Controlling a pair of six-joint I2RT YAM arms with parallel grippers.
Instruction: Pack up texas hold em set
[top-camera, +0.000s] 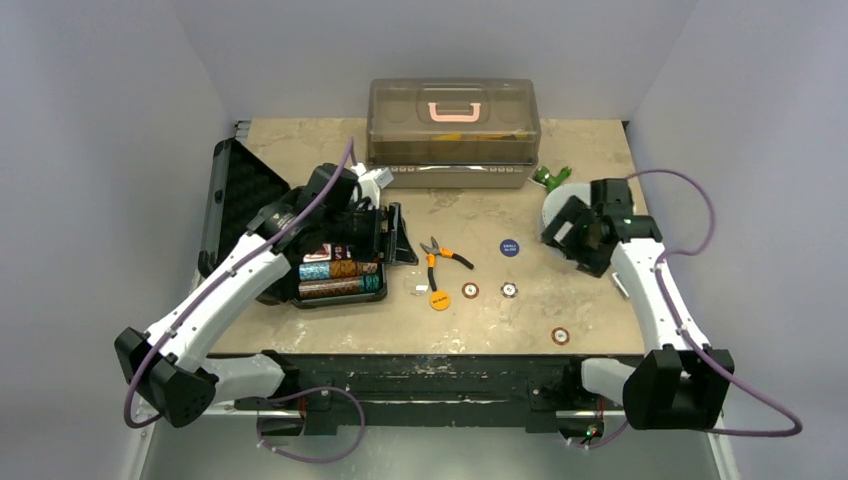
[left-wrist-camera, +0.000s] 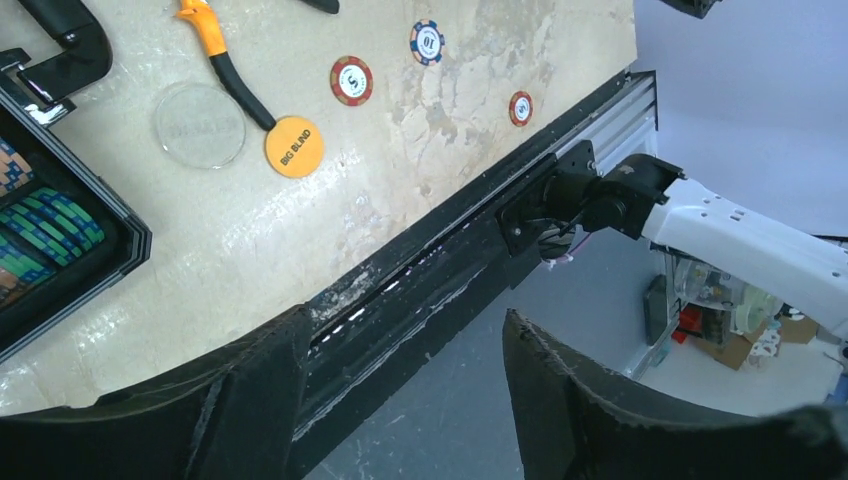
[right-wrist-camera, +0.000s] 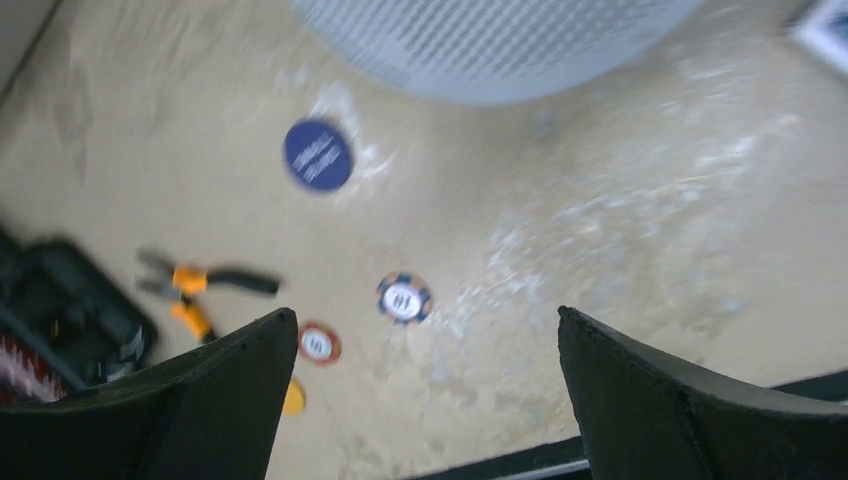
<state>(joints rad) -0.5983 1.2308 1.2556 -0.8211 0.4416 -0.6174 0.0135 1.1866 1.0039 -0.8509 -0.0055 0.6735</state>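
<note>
The black briefcase (top-camera: 240, 195) lies open at the table's left, with rows of teal and brown chips (top-camera: 340, 278) inside; its corner shows in the left wrist view (left-wrist-camera: 60, 250). Loose on the table are an orange Big Blind disc (top-camera: 438, 299) (left-wrist-camera: 294, 147), a clear disc (left-wrist-camera: 200, 124), two red chips (top-camera: 470, 290) (top-camera: 561, 336), a blue-edged chip (top-camera: 509, 290) (right-wrist-camera: 403, 298) and a dark blue disc (top-camera: 510, 247) (right-wrist-camera: 318, 155). My left gripper (top-camera: 390, 240) (left-wrist-camera: 405, 330) is open and empty above the case's right side. My right gripper (top-camera: 570, 235) (right-wrist-camera: 428, 320) is open and empty, above the table right of the blue disc.
Orange-handled pliers (top-camera: 440, 258) lie between the case and the loose chips. A big translucent brown box (top-camera: 452, 120) with a pink handle stands at the back. A white round object (top-camera: 570, 195) and a green item (top-camera: 550, 177) sit behind my right gripper.
</note>
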